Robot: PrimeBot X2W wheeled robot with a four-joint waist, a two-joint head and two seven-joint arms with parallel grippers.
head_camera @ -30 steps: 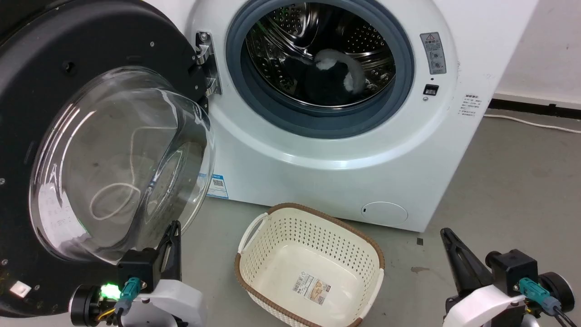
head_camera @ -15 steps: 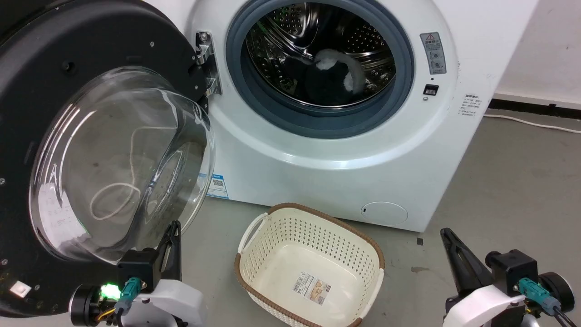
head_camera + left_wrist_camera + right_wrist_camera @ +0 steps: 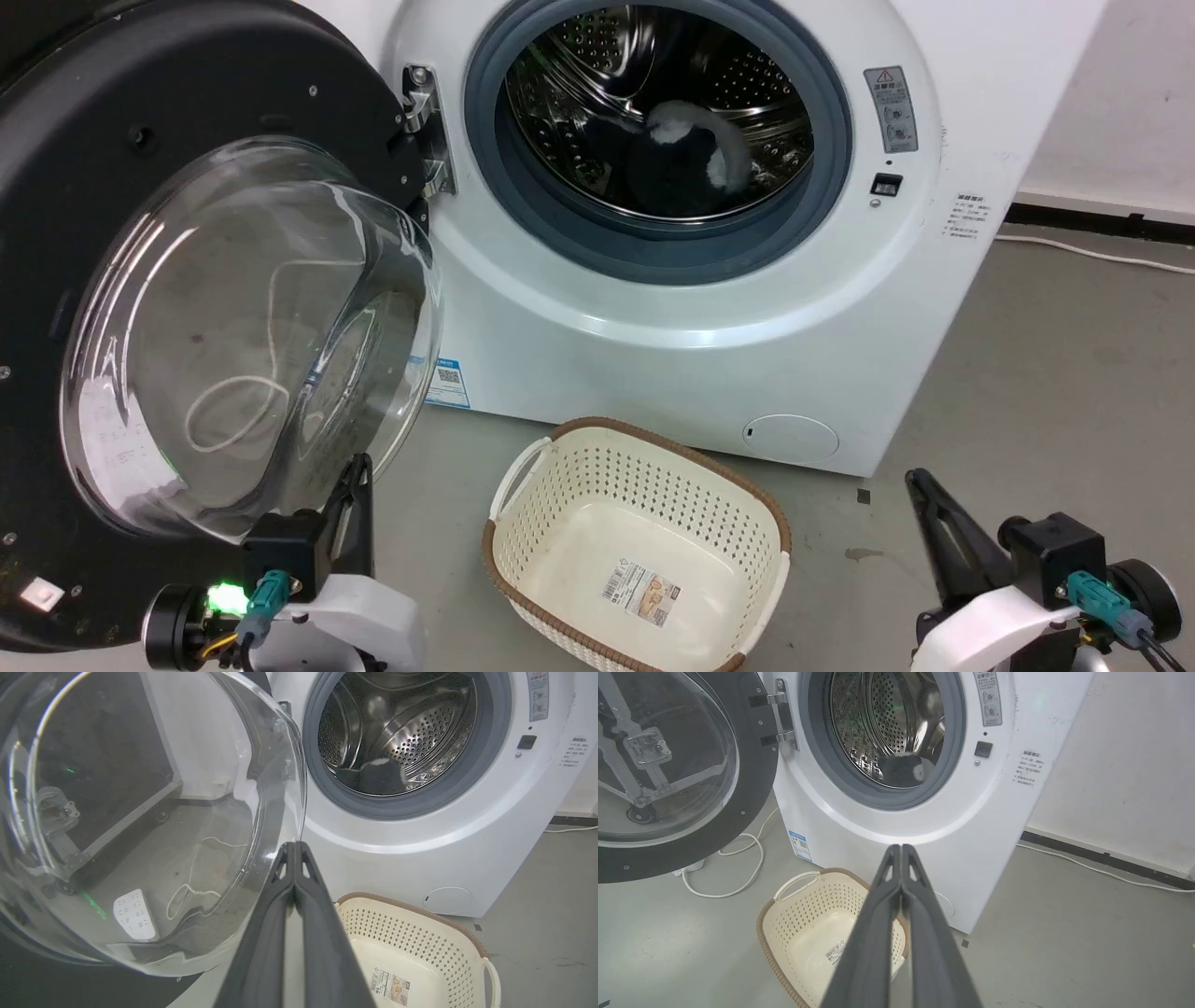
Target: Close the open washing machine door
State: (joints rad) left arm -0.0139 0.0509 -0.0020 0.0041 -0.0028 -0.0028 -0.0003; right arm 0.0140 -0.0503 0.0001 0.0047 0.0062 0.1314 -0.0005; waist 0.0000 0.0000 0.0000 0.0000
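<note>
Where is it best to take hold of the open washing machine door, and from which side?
On the washing machine door, probably the black rim at the edge farthest from the hinge, approached from the robot's left, behind it. The bulging glass bowl looks too smooth to pinch, and that edge gives most leverage.

The washing machine door [image 3: 233, 327] hangs left of the washing machine [image 3: 709, 373]; before the machine sits a laundry basket [image 3: 635, 476], between my left gripper [image 3: 359, 464] and my right gripper [image 3: 917, 478].
</note>
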